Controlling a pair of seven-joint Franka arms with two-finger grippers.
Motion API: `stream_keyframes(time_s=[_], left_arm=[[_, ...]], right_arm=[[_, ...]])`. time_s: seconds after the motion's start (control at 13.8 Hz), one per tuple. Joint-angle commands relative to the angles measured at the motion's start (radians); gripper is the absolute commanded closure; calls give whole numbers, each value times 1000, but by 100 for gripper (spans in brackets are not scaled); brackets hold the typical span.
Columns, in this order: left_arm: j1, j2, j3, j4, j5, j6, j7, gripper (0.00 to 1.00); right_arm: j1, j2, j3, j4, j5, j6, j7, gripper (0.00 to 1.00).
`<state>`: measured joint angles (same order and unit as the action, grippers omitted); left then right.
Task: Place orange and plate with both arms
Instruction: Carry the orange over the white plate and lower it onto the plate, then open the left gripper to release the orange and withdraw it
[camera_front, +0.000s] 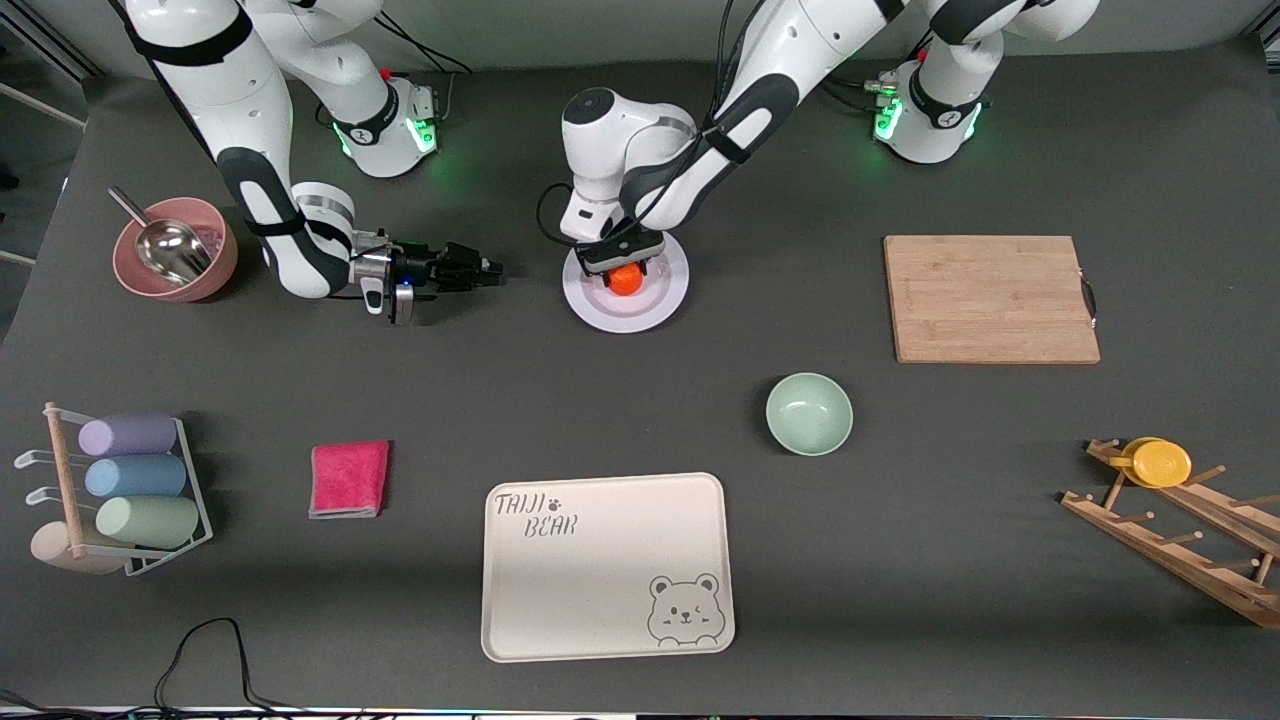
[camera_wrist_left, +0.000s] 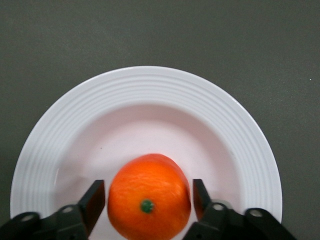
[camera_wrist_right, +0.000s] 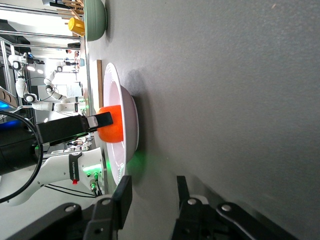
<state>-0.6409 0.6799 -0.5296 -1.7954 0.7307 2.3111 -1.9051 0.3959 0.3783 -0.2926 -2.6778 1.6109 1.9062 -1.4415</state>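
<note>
my left gripper (camera_front: 625, 272) (camera_wrist_left: 149, 192) points straight down, opening around the orange (camera_front: 626, 281) (camera_wrist_left: 149, 200) (camera_wrist_right: 112, 127). one black finger (camera_wrist_left: 95, 199) is at each flank, and the green stem dot faces up at my left wrist camera. the orange sits low in the well of the plate (camera_front: 640, 312) (camera_wrist_left: 150, 90) (camera_wrist_right: 131, 120).

i read the table as a clock with the plate at its centre and twelve toward my bases. the orange is about at the centre of the plate.

my right gripper (camera_front: 492, 270) (camera_wrist_right: 152, 192) lies level and low over bare mat at nine o'clock from the plate, near its rim but not touching. its jaws are apart with nothing between them, tips aimed at the plate. this arm waits.

farther out:
- at nine o'clock, toward my right arm's end, a pink bowl (camera_front: 205, 275) holds a metal scoop (camera_front: 165, 245).
- at three o'clock lies a wooden cutting board (camera_front: 990, 298).
- between four and five o'clock stands a mint-green bowl (camera_front: 809, 413) (camera_wrist_right: 95, 17).
- at six o'clock, nearest the front camera, lies the cream bear tray (camera_front: 607, 565).
- near eight o'clock lies a folded pink cloth (camera_front: 349, 479).
</note>
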Motion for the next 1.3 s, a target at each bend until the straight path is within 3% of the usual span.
stream_keyframes(time_s=[0.0,0.29,0.51,0.8,1.23], left_arm=[[-20,-10,16,18,19,-32,-28,0],[62,-103,-1,15,0,-70,36,0],[182,-198,-52,18,-161,-131,284,0],[318,-307,-58,39,-339,-208,594,0],[518,-387,-55,292,-519,-614,1182,0]], right_arm=[[1,22,-2,9,27,-13,-37,57],[6,22,1,9,55,-15,-37,57],[9,22,4,13,64,-15,-37,57],[70,33,29,18,183,-13,-36,57],[162,64,90,64,380,-12,-33,57]])
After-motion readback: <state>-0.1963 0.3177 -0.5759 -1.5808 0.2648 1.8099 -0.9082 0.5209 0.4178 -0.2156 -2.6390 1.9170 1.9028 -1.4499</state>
